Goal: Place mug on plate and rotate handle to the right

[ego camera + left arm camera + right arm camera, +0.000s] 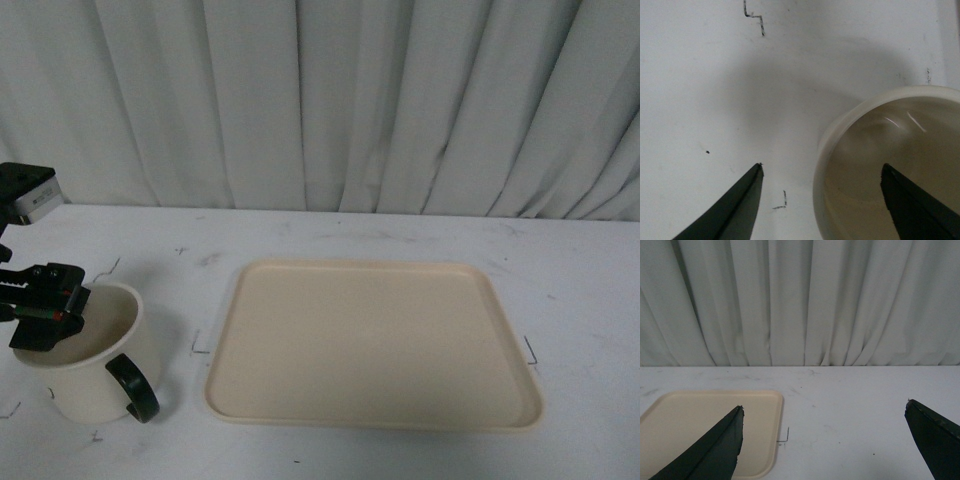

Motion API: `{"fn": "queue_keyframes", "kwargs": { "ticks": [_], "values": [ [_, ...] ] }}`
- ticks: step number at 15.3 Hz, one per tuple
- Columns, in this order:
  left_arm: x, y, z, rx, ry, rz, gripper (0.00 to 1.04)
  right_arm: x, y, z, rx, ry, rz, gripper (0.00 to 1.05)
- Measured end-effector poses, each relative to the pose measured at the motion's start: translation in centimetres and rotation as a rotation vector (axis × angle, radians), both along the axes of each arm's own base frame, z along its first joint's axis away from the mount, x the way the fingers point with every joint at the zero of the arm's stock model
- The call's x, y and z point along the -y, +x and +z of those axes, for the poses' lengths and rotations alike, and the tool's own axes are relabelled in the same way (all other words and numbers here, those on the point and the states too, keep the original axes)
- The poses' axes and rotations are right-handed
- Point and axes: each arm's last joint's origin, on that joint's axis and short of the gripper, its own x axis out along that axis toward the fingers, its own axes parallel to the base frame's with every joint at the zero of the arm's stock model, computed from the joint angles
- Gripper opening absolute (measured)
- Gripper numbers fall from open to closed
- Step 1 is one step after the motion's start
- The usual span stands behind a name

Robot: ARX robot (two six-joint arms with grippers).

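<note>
- Edges: the plate [370,340] lies flat on the white desk [580,290], long sides running across the view. Its far rim stops well short of the curtain [350,100].
- Room: a strip of bare desk separates the plate's left rim from the mug [88,392]. More desk shows to the right of the plate and behind it. Small pen marks [200,345] sit just off the plate's left and right rims.
- Mug: it stands upright on the desk at the front left, apart from the plate and not touching it. Its handle [135,388] points toward the front right, on the side nearer the plate.
- Left gripper [822,166]: it hangs over the mug's left rim with jaws spread wide. One finger [740,210] is outside the wall over the desk and the other is inside the cup, so the rim lies between them. Neither finger visibly touches the wall.
- Right gripper [824,405]: its jaws are wide apart with nothing between them. It sits above bare desk to the right of the plate and faces the curtain.
</note>
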Motion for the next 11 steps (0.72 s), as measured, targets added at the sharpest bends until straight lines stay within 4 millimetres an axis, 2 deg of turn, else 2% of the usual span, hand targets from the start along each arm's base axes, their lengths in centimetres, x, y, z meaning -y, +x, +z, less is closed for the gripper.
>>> {"fn": "queue_keyframes", "kwargs": {
  "ticks": [1,2,4,5,6,9,11],
  "values": [
    [0.1,0.1,-0.1,-0.004,-0.005,0.005,0.61,0.0,0.0,0.0,0.0,0.0,0.0,0.98],
    [0.1,0.1,-0.4,-0.023,-0.009,0.01,0.45,0.0,0.0,0.0,0.0,0.0,0.0,0.98],
    [0.1,0.1,-0.5,-0.033,-0.013,0.013,0.2,0.0,0.0,0.0,0.0,0.0,0.0,0.98],
    [0.2,0.1,-0.4,-0.03,-0.014,0.012,0.09,0.0,0.0,0.0,0.0,0.0,0.0,0.98],
    [0.3,0.0,0.0,-0.025,-0.035,0.011,0.03,0.0,0.0,0.0,0.0,0.0,0.0,0.98],
    [1.1,-0.4,2.3,0.036,-0.007,-0.002,0.03,0.0,0.0,0.0,0.0,0.0,0.0,0.98],
    [3.0,-0.6,3.4,0.05,-0.023,-0.054,0.03,0.0,0.0,0.0,0.0,0.0,0.0,0.98]
  ]
}}
